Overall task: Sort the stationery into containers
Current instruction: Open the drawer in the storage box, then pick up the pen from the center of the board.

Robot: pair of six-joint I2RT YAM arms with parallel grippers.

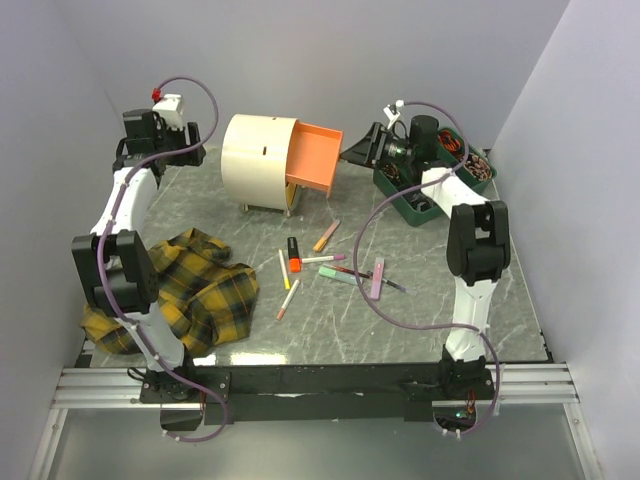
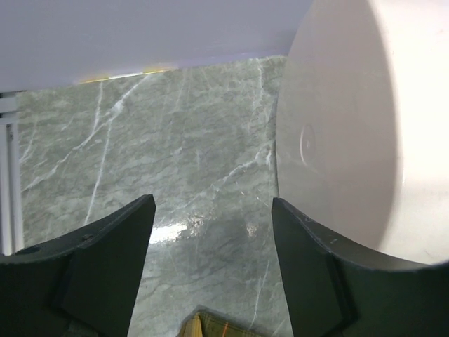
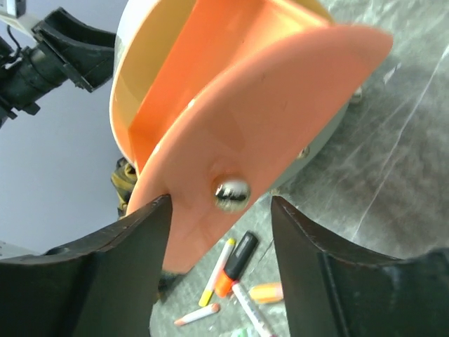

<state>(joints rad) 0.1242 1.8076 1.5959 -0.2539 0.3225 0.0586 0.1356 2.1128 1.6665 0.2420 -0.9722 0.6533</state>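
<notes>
The cream drum-shaped chest [image 1: 257,160] lies on the table at the back, its orange drawer [image 1: 312,158] pulled out to the right. In the right wrist view the drawer front [image 3: 280,112] and its shiny knob [image 3: 231,192] sit just ahead of my open right gripper [image 3: 220,210], not gripped; that gripper shows in the top view [image 1: 358,152] too. My left gripper [image 1: 185,135] is open and empty left of the chest [image 2: 351,133]. Pens and highlighters [image 1: 330,266] lie scattered mid-table, an orange highlighter [image 3: 235,265] among them.
A yellow-black plaid cloth [image 1: 190,290] lies crumpled at the front left. A dark green bin [image 1: 440,185] with small items stands at the back right, under the right arm. Grey walls close in on both sides.
</notes>
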